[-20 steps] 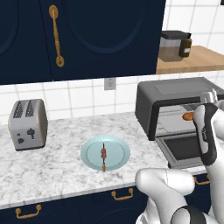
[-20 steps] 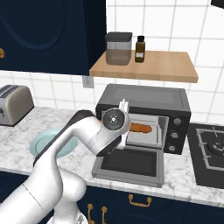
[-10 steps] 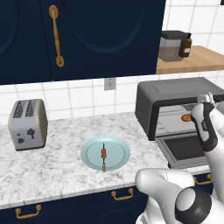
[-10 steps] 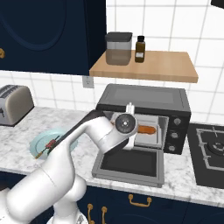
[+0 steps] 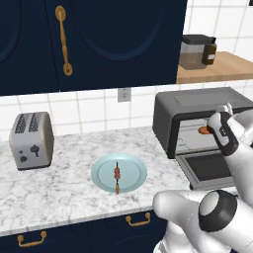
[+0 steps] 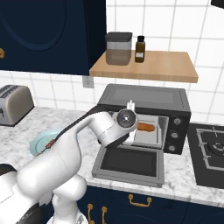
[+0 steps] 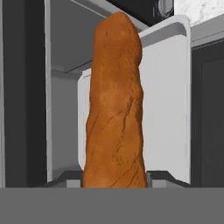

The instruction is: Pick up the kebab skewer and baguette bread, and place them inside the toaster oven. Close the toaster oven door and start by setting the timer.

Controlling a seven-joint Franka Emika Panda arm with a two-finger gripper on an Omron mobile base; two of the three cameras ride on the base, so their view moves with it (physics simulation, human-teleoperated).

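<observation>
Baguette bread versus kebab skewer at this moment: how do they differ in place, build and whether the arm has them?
The baguette bread is a thick golden-orange loaf; the kebab skewer is a thin stick with small reddish meat chunks. The baguette is held in the gripper at the mouth of the open toaster oven; the skewer lies flat on a light blue plate on the counter, untouched. Both are elongated.

A thin wooden kebab skewer (image 5: 117, 175) lies on a round pale-blue plate (image 5: 132, 179) on the marble worktop (image 5: 69, 185), between the silver two-slot toaster (image 5: 31, 140) at left and the boxy dark grey toaster oven (image 5: 197, 111) at right, whose door (image 6: 129, 162) lies folded down in front; the golden baguette bread (image 6: 146, 127) is held in the gripper at its mouth.
</observation>
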